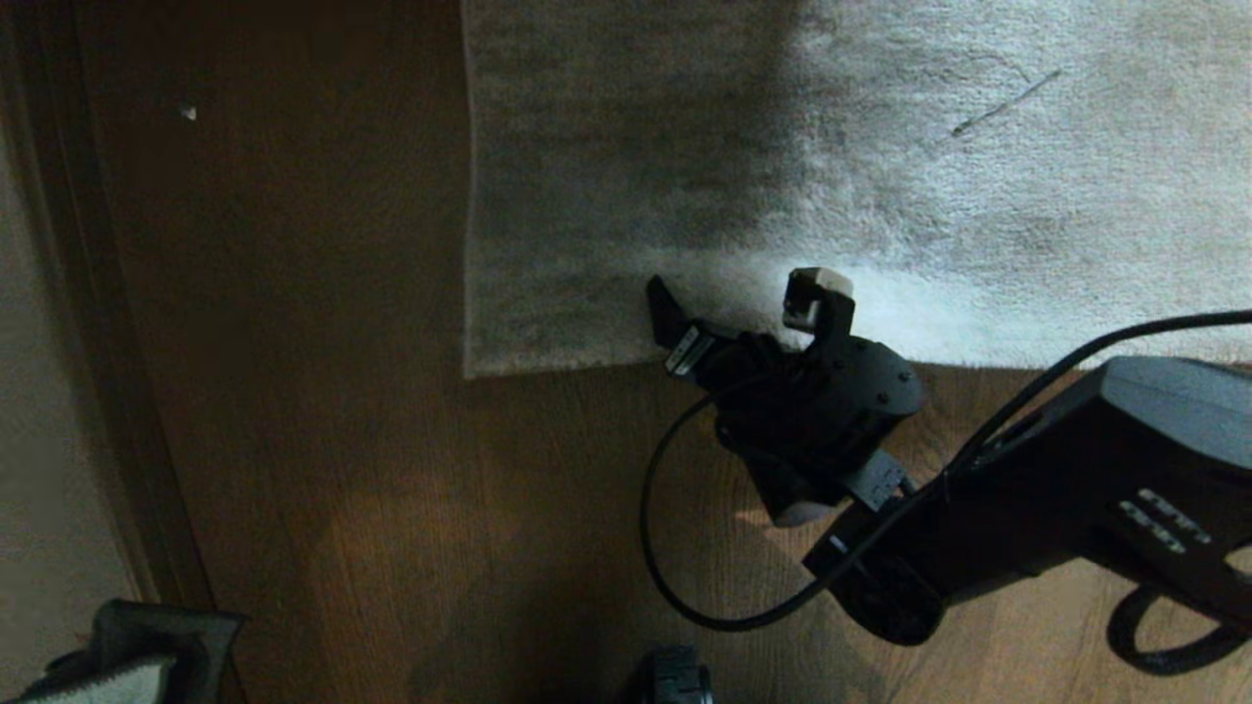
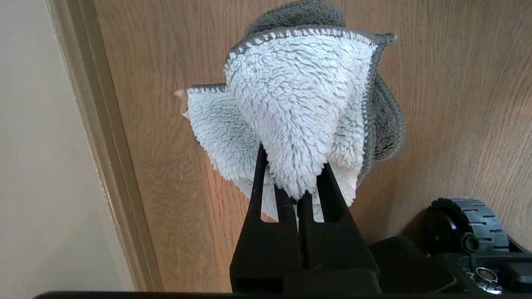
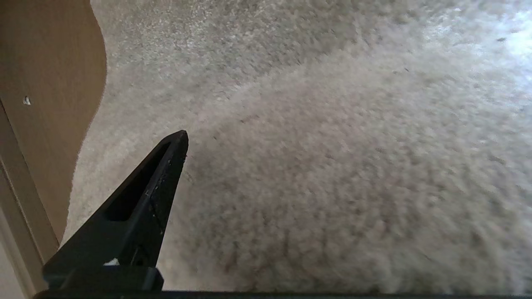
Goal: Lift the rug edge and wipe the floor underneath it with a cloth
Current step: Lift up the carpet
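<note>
The light grey shaggy rug [image 1: 880,176] covers the far part of the view. Its rug edge [image 1: 587,364] is raised off the brown wood floor [image 1: 391,508] at my right gripper, and its corner [image 1: 469,370] is to the left. My right gripper [image 1: 736,293] reaches over that edge, open, one finger above the pile and the other under the rug. The right wrist view shows one black finger [image 3: 153,195] close over the rug [image 3: 332,187]; the other finger is hidden under the rug. At the bottom left, my left gripper [image 2: 291,182] is shut on the pale fluffy cloth [image 2: 295,104], which hangs above the floor.
A pale wall with a dark baseboard [image 1: 88,391] runs along the left. A black cable [image 1: 665,548] loops from the right arm over the floor. The base's wheel [image 2: 469,228] sits near the cloth. A small white speck [image 1: 188,112] lies on the floor.
</note>
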You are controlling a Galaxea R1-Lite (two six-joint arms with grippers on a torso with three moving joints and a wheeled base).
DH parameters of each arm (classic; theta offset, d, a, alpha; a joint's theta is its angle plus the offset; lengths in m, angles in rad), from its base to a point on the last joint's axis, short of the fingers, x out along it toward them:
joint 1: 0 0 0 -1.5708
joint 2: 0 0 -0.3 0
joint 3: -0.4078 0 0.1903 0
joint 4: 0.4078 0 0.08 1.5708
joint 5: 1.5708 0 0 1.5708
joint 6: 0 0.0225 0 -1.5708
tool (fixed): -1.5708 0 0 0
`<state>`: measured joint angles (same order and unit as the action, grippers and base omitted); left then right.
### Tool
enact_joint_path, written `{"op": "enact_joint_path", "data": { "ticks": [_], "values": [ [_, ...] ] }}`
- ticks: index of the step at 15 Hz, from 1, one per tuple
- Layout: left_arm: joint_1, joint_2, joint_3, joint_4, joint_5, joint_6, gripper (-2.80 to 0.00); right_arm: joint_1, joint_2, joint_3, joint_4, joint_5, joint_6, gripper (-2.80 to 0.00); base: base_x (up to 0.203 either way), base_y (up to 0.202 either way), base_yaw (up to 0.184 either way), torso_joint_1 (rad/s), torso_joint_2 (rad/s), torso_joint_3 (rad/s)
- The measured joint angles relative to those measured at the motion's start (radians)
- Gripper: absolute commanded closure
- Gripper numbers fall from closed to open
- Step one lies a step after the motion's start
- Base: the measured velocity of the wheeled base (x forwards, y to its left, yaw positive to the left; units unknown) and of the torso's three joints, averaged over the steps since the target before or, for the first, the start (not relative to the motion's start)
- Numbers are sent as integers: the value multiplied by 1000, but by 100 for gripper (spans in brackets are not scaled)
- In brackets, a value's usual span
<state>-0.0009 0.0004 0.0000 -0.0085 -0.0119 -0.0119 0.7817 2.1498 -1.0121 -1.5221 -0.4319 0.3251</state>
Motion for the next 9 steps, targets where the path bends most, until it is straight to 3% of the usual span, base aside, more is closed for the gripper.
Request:
{"op": "enact_joint_path", "data": {
  "ticks": [9],
  "values": [
    [0,0,0,0,0,0,0,36,33,-91,0,-2,6,-280,0,0,0,0,0,0]
  ]
}}
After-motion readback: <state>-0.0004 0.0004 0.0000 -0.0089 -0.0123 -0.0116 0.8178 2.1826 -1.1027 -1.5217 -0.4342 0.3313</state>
